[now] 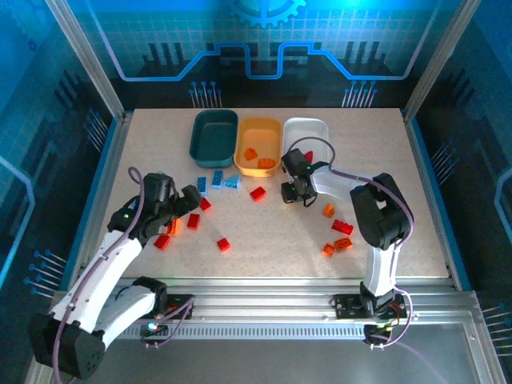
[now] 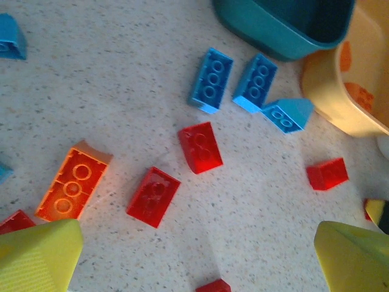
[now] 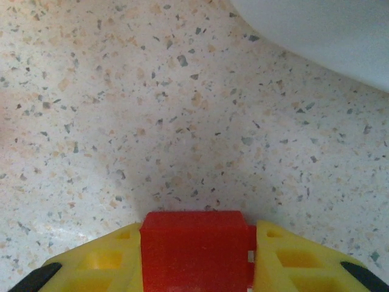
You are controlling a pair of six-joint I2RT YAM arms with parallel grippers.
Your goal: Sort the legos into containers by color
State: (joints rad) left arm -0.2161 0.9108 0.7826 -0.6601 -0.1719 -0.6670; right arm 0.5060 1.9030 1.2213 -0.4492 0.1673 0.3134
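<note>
My right gripper [image 1: 298, 193] is shut on a red lego [image 3: 197, 249], held between its yellow fingers [image 3: 103, 261] just above the table, in front of the white tray [image 1: 308, 132] [image 3: 322, 30]. My left gripper [image 1: 189, 200] [image 2: 197, 261] stands open over loose legos, with nothing between its fingers. Below it lie red legos [image 2: 200, 147] [image 2: 153, 196], an orange lego [image 2: 73, 181] and three blue legos [image 2: 211, 80] next to the teal tray [image 1: 214, 134] [image 2: 285, 24]. The yellow-orange tray [image 1: 258, 146] holds two orange legos [image 1: 266, 163].
More red legos [image 1: 223, 244] [image 1: 258, 193] lie mid-table. Red and orange legos [image 1: 342, 226] [image 1: 328, 210] sit near the right arm's base. The three trays stand side by side at the back. A metal frame and blue walls surround the table.
</note>
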